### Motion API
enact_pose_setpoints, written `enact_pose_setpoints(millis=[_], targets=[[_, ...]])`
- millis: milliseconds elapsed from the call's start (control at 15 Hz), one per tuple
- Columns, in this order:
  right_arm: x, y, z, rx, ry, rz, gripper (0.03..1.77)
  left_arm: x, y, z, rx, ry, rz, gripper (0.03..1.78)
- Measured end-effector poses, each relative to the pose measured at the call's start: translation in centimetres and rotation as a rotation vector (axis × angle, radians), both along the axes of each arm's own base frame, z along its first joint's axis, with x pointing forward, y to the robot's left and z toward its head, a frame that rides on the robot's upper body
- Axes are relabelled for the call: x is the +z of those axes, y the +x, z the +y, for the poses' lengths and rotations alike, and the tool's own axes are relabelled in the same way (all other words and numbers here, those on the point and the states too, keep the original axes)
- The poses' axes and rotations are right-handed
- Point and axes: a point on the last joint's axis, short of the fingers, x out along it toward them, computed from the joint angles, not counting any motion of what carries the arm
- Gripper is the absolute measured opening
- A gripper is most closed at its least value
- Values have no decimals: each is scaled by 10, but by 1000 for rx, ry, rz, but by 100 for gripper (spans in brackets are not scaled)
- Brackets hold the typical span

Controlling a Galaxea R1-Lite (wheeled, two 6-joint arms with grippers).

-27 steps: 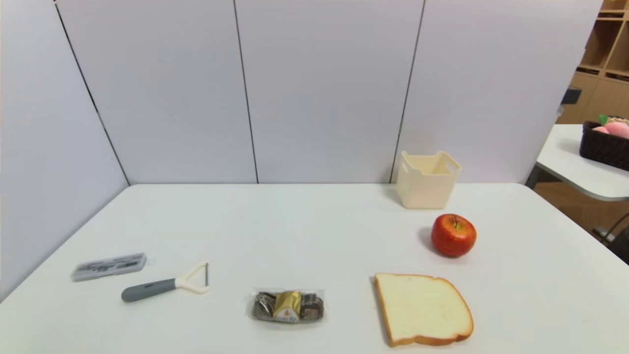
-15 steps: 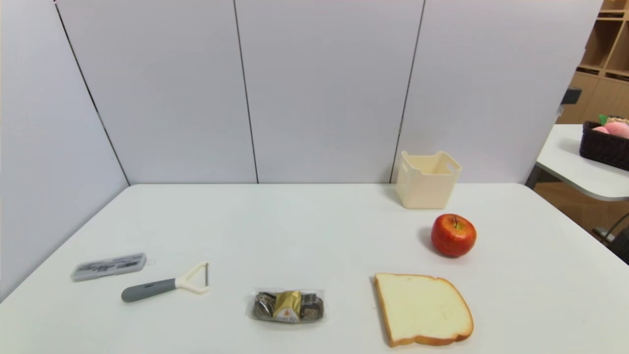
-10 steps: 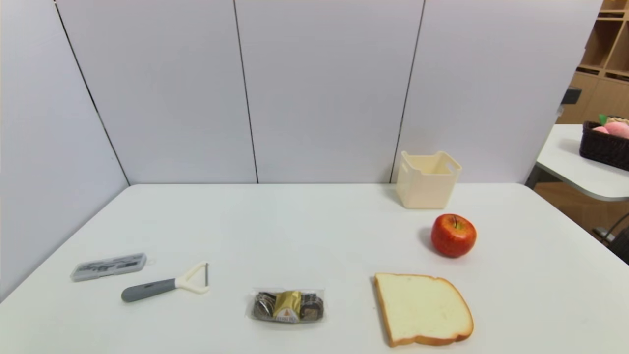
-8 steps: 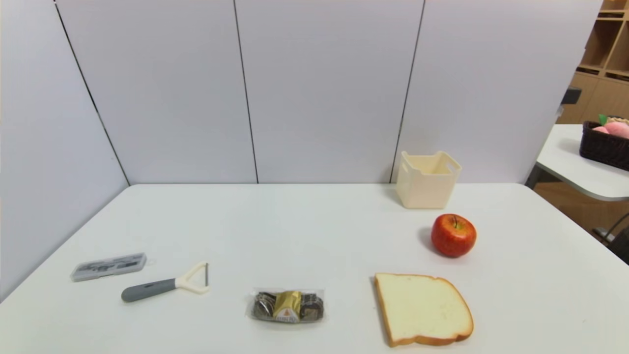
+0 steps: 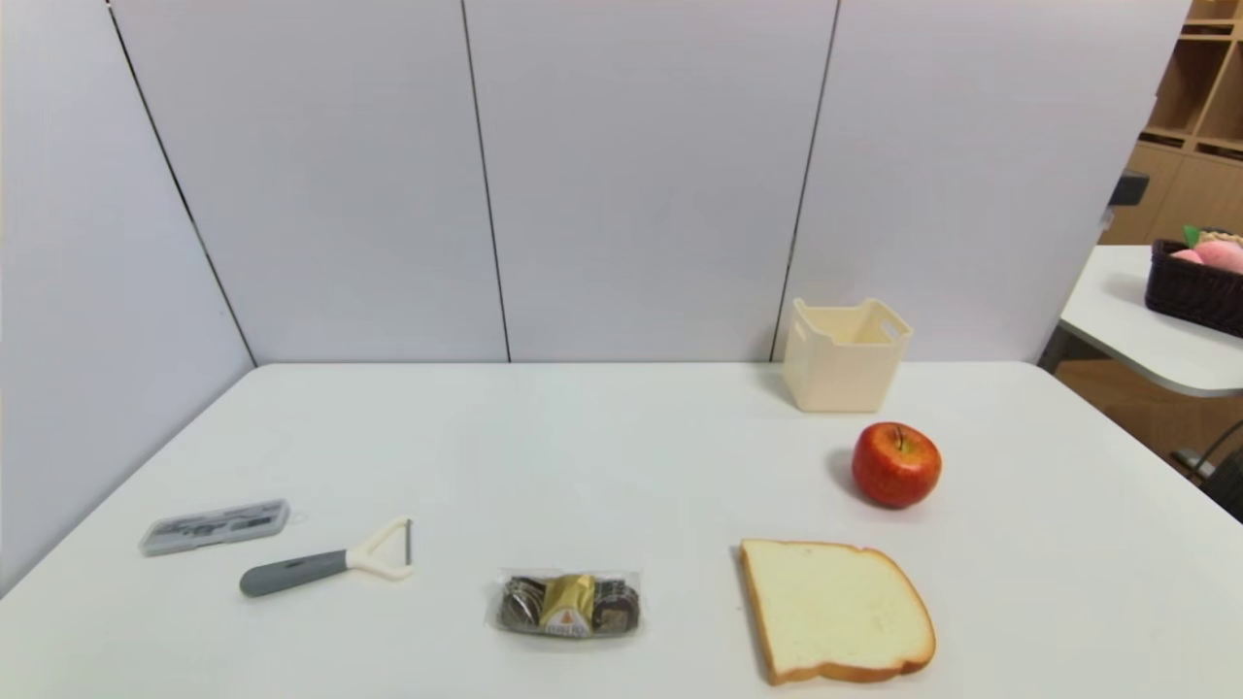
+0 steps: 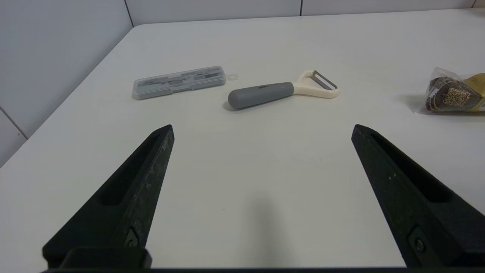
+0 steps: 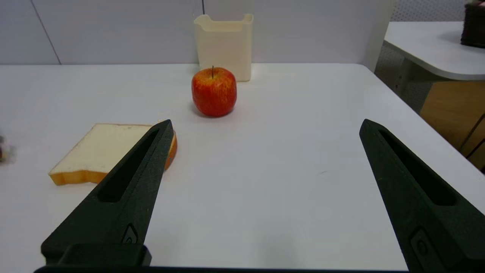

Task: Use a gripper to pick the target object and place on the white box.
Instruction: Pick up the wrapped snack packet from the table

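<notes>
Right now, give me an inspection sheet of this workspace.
Surface: white table, flat, no spills seen.
Job's things: target object lies near the front edge, untouched; white box stands upright at the back, right of centre.
Clutter: apple in front of the box; bread slice; peeler; grey case at far left.
Grippers: left gripper open over the table's left side; right gripper open over the right side; both hold nothing.
Cables: a dark one by the side table at right.
Surroundings: grey wall panels; side table with dark basket.

Red apple (image 5: 896,464), cream-white box (image 5: 844,355), grey-handled peeler (image 5: 325,559), gold-and-brown chocolate pack (image 5: 567,604).
</notes>
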Motion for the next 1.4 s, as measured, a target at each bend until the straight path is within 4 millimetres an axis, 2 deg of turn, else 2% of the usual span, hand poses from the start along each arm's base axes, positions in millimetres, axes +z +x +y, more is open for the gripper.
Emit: enact_pose_setpoints(millis=[333,733,867,1067,1400], targets=[[63,-3,0,5,7,-51,170,0,0,0,0,0,0,169],[159,9,-2,-39,22,-48,170,0,0,0,0,0,0,169],[183,19,-2,-82,24,-5,170,0,0,0,0,0,0,169],[193,36,-3,-100,21,61,170,0,0,0,0,0,0,169],[187,44,-3,-114,10,139,170,0,0,0,0,0,0,169]])
